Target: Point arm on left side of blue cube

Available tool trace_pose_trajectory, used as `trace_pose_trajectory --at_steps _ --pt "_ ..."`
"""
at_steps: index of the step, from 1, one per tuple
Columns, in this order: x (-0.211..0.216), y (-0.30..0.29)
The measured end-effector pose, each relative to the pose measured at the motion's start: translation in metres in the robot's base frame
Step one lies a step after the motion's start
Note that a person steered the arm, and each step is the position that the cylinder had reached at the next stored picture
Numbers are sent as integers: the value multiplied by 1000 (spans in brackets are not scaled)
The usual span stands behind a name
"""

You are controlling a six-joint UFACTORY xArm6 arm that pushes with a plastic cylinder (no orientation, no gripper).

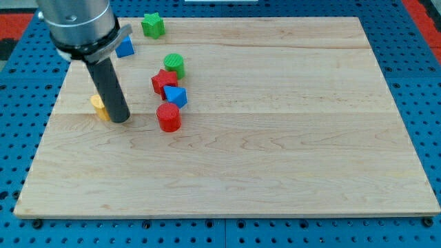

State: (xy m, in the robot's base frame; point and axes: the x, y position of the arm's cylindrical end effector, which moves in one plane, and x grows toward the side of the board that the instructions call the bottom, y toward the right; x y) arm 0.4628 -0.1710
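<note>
My tip (120, 120) is sitting on the wooden board (275, 165) at the view's left, touching or just beside a yellow block (98, 106) that the rod is partly hiding. No fingers on this rig, just a bare rod, so nothing is opening, closing or holding anything.

Two blue blocks are showing. One blue block (125, 47) is lying near the board's top left edge, partly covered by the arm's body; shape hard to make out. The other blue block (176, 96) is sitting in a cluster, looking more wedge-like than cubic, touching a red star-like block (164, 81) above it and just beside a red cylinder (168, 117) below. A green cylinder (174, 65) is sitting above the cluster; a green star-like block (153, 25) is lying near the top edge.

Risks: picking the wrong blue block, since neither reads clearly as a cube. Dragging the yellow block along when leaving. Nudging the red pieces while approaching the cluster's left side, shifting the blue one.

Containers: none showing, nothing is holding anything.
</note>
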Motion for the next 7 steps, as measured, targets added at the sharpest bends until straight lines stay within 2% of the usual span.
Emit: trace_pose_trajectory --at_steps 2,3,4,5,6,7 --pt "-33 -40" --pt "-31 -39" --pt "14 -30" --pt "48 15" --pt "62 49" --pt "64 50"
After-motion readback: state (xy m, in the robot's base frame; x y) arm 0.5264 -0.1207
